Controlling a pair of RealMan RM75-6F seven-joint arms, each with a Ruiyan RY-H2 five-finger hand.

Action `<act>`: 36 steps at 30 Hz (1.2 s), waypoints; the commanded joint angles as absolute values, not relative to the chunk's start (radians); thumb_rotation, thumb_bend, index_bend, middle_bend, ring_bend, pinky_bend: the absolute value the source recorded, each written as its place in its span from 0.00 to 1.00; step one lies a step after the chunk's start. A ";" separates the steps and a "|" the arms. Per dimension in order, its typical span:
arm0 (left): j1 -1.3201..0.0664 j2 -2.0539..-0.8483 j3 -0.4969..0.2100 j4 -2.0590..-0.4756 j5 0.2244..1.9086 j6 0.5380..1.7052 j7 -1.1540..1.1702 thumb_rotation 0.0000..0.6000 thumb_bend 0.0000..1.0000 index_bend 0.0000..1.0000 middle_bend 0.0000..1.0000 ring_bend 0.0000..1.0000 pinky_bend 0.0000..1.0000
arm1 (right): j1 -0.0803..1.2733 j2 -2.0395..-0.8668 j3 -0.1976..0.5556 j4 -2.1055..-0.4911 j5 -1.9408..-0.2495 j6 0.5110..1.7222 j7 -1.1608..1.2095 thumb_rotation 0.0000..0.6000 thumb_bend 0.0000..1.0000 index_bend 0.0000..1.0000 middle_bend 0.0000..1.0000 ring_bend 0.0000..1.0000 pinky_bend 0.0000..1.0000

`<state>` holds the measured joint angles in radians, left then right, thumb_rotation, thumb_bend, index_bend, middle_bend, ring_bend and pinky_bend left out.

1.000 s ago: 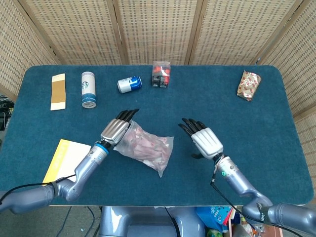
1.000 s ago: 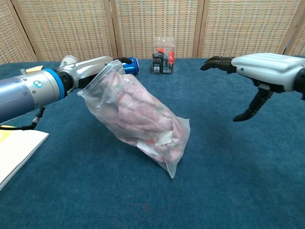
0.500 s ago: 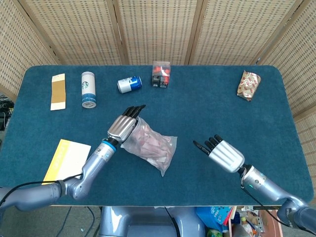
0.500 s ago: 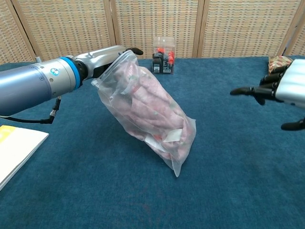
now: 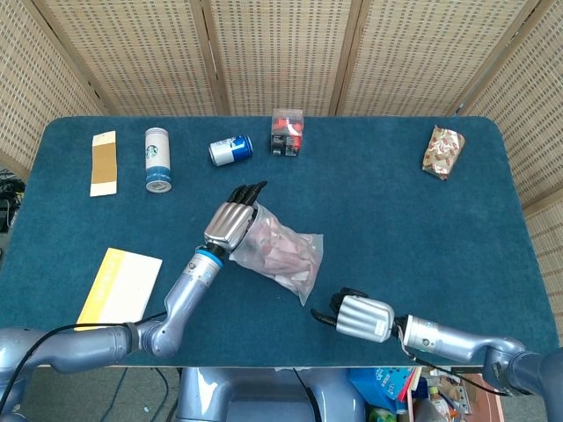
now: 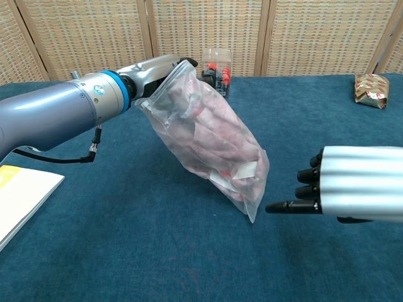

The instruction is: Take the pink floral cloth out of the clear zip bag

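- Left hand (image 5: 232, 221), silver with black fingertips, grips the upper end of the clear plastic zip bag (image 5: 283, 252); its fingers lie closed along the bag's top edge, and the chest view shows the hand (image 6: 154, 68) lifting that end up off the table.
- Right hand (image 5: 358, 316), at about 5 o'clock from the bag near the table's front edge, holds nothing; in the chest view (image 6: 352, 192) most of its black fingers are curled in against the palm while one points straight out toward the bag's lower corner, close to it but apart.
- Dark blue cloth-covered table (image 5: 396, 202) carries everything, with woven wicker screen panels (image 5: 281, 53) standing behind it at 12 o'clock.
- Clear bag hangs tilted from the left hand, its lower corner down at the table toward 5 o'clock.
- Pink floral cloth (image 6: 211, 135) is crumpled inside the bag, filling most of it.
- Yellow flat paper pad (image 5: 120, 286) lies at 9 o'clock from the bag, near the table's front left edge.
- Tan cardboard strip (image 5: 103, 162) lies at the far left.
- White cylindrical cup with a green logo (image 5: 157, 159) stands just beside the strip.
- Blue and white drink can (image 5: 230, 149) lies on its side at 11 o'clock from the bag.
- Small clear box with red and black contents (image 5: 287, 132) sits at 12 o'clock.
- Red and gold patterned wrapped packet (image 5: 443, 151) rests at 2 o'clock, well apart.
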<state>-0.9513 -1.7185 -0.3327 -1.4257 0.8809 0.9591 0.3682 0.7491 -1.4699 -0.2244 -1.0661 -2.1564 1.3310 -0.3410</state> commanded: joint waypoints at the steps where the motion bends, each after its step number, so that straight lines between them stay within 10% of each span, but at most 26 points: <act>1: -0.952 -1.718 -0.330 -1.429 0.879 0.962 0.371 1.00 0.43 0.75 0.00 0.00 0.00 | 0.782 -1.473 -0.210 -1.128 -2.156 1.249 -0.409 1.00 0.04 0.18 0.63 0.58 0.80; 7: -0.944 -1.704 -0.321 -1.447 0.880 0.971 0.373 1.00 0.43 0.75 0.00 0.00 0.00 | 0.817 -1.486 -0.158 -1.205 -2.108 1.100 -0.528 1.00 0.20 0.18 0.63 0.58 0.80; 36: -0.936 -1.690 -0.299 -1.469 0.888 0.976 0.359 1.00 0.43 0.75 0.00 0.00 0.00 | 0.822 -1.566 -0.063 -1.251 -1.938 0.912 -0.711 1.00 0.27 0.19 0.64 0.58 0.80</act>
